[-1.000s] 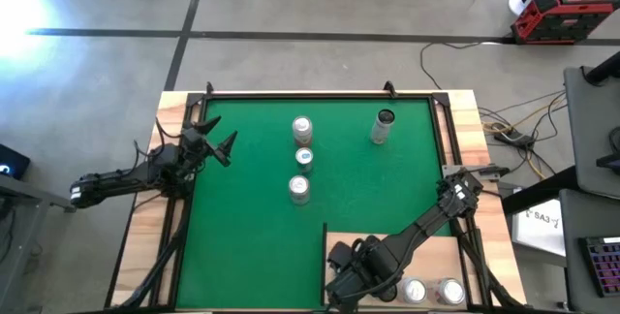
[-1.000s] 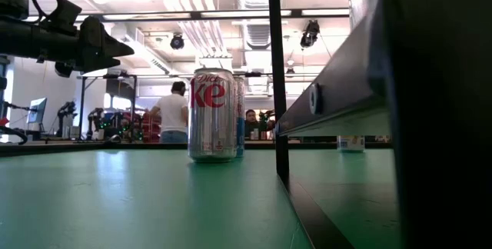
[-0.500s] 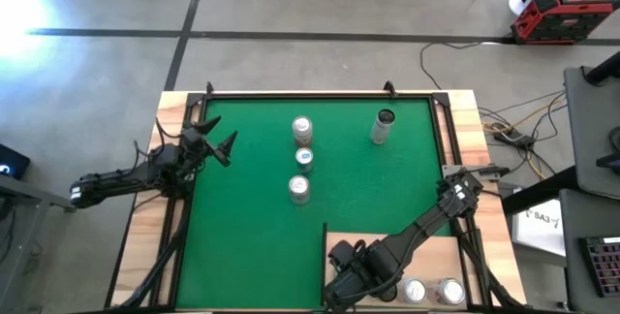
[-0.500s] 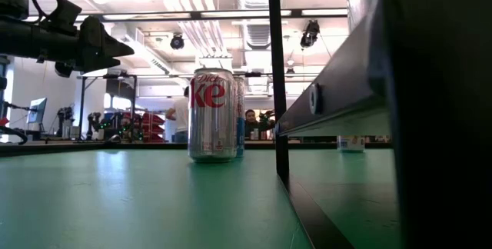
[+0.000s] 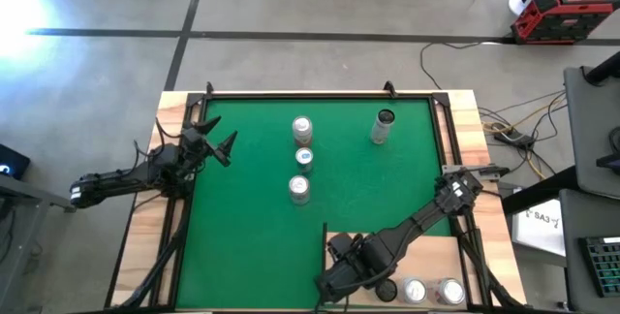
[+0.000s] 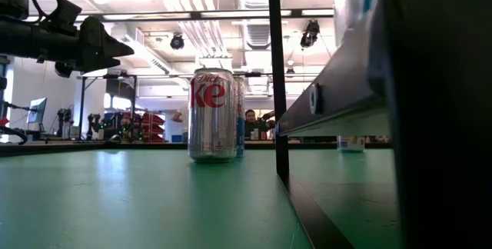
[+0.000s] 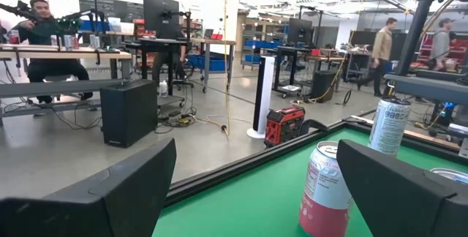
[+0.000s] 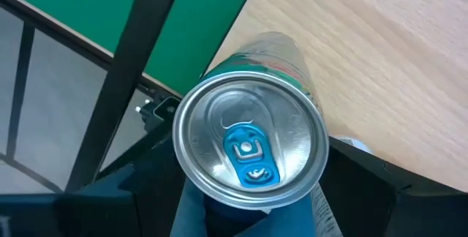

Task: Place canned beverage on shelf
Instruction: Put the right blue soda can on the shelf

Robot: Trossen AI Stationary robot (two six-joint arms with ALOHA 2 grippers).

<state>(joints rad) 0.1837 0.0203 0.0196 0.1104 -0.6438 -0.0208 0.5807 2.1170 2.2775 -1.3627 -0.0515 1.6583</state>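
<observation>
While the low view reads "Diet Coke" on a mat can, only the right wrist view shows the right gripper clamping a blue-tabbed can over the shelf; the left gripper hangs agape.

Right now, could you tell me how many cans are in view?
8. Three stand in a row mid-mat, one far right on the mat, three on the shelf, one in the right gripper. Others may hide under the arm.
</observation>
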